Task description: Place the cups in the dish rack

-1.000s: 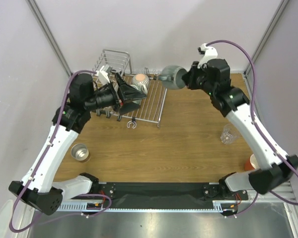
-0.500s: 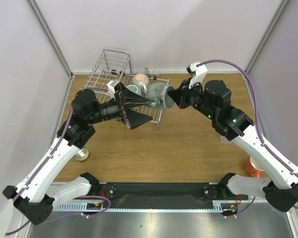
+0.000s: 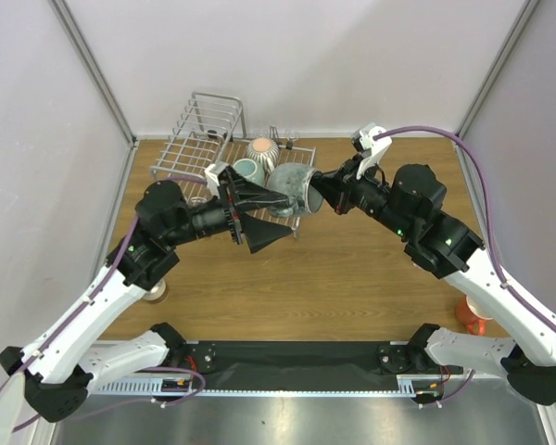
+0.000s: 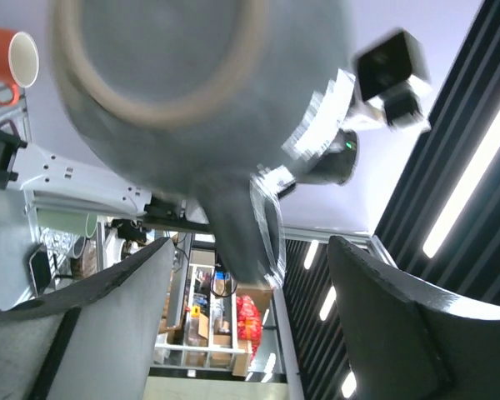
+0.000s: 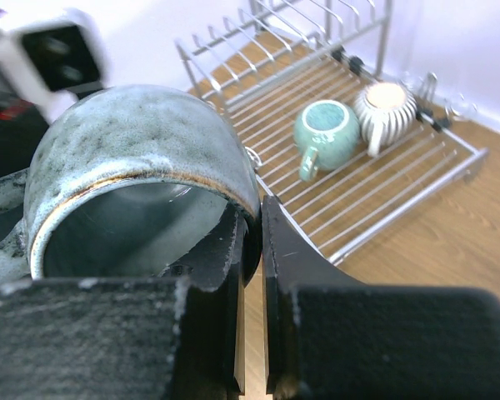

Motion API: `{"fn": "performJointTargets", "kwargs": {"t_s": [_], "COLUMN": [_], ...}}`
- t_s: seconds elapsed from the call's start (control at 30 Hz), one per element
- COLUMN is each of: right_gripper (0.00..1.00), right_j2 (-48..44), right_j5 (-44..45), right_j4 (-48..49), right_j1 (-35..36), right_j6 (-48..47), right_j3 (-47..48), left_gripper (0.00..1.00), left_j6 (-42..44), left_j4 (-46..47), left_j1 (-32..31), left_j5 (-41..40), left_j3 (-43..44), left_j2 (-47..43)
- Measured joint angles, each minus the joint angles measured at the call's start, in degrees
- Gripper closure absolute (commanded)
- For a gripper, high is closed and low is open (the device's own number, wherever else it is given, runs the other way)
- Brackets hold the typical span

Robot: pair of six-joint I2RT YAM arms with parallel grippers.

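My right gripper is shut on the rim of a mottled grey-teal mug and holds it on its side above the front right edge of the dish rack. My left gripper is open, its fingers either side of the mug's handle, with the mug's base right in front of its camera. A teal cup and a ribbed grey-white cup stand on the rack's flat grid.
A grey cup sits on the table at the left, partly behind my left arm. An orange-red cup lies near the right edge. The rack's upright slots rise at the back left. Walls enclose the table.
My right arm carried the mug left and up over the rack's front corner. My left gripper swung right and now straddles the mug's handle.
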Motion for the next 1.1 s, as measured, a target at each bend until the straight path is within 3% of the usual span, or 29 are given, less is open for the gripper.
{"fn": "performJointTargets", "kwargs": {"t_s": [0.23, 0.33, 0.5, 0.6, 0.93, 1.1], "right_gripper": [1.00, 1.00, 1.00, 1.00, 1.00, 0.83], "right_j2": [-3.7, -4.3, -4.3, -4.3, -4.4, -4.2], "right_j5": [-1.6, -1.5, -1.0, -0.4, 1.1, 3.1], "right_j4": [3.6, 5.2, 7.3, 7.9, 6.3, 4.5], "right_j1": [2.0, 2.1, 2.1, 2.0, 2.0, 1.9], "right_j6": [-2.9, -3.5, -4.3, -5.3, -5.9, -5.0], "right_j3": [-4.3, -5.5, -6.0, -6.1, -6.2, -6.3], "left_gripper": [0.31, 0.41, 0.69, 1.00, 1.00, 1.00], "left_j6": [-2.2, -2.3, -3.3, -4.6, -4.4, 0.8], "left_j4": [1.6, 2.3, 4.3, 7.1, 12.5, 9.9], "left_j1": [-3.3, -4.0, -4.4, -4.4, -4.0, -1.7], "left_j5": [-1.8, -2.1, -2.1, -2.6, -1.8, 1.9], "left_j3": [-0.7, -0.7, -1.8, -2.7, -5.9, -3.8], "left_j2": [1.9, 2.5, 2.6, 2.4, 2.8, 5.2]}}
